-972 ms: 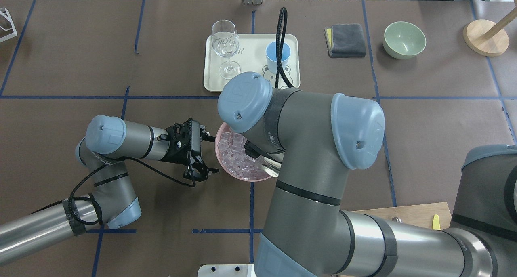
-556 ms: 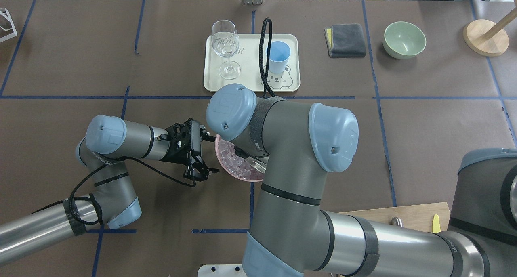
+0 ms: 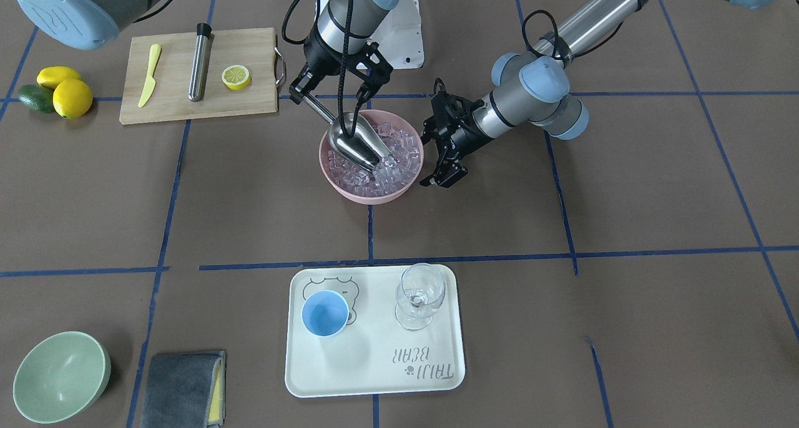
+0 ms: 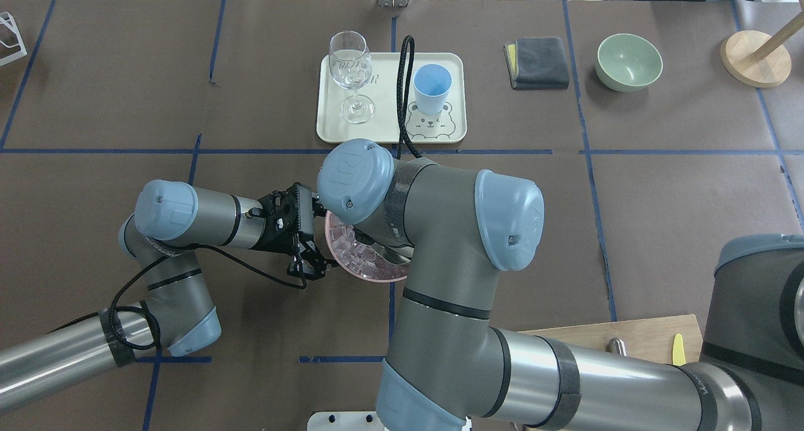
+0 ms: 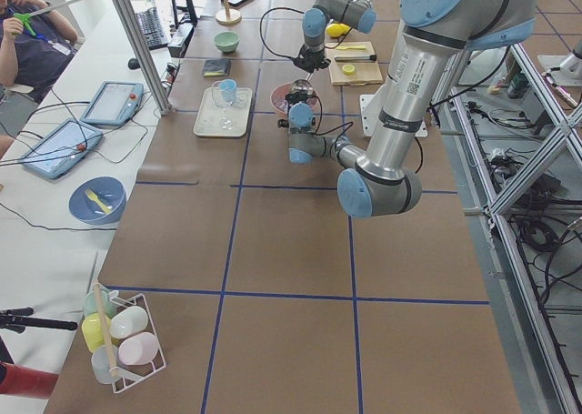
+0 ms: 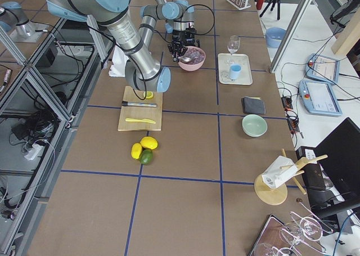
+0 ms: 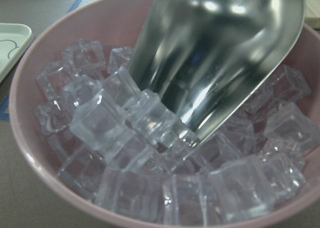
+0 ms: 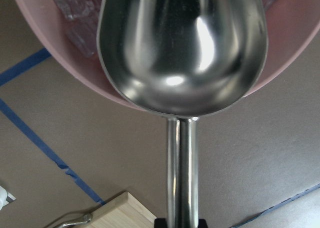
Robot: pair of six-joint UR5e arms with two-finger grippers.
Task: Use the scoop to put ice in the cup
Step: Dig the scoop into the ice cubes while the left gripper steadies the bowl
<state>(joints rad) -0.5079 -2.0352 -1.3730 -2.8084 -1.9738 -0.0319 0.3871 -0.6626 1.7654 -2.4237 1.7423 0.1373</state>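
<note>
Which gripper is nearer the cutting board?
Right. The right gripper holds the scoop just beside the cutting board's handle end; the left gripper is across the pink bowl.

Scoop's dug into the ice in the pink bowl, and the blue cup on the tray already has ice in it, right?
No: the cup is empty; the overhead view shows only its bare blue inside. The scoop is indeed dug into the ice in the pink bowl, and the cup stands on the tray.

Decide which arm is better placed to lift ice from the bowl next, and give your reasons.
Right. The right gripper holds the scoop, whose tip is dug into the ice in the bowl. The left gripper sits beside the bowl, open, with no tool.
</note>
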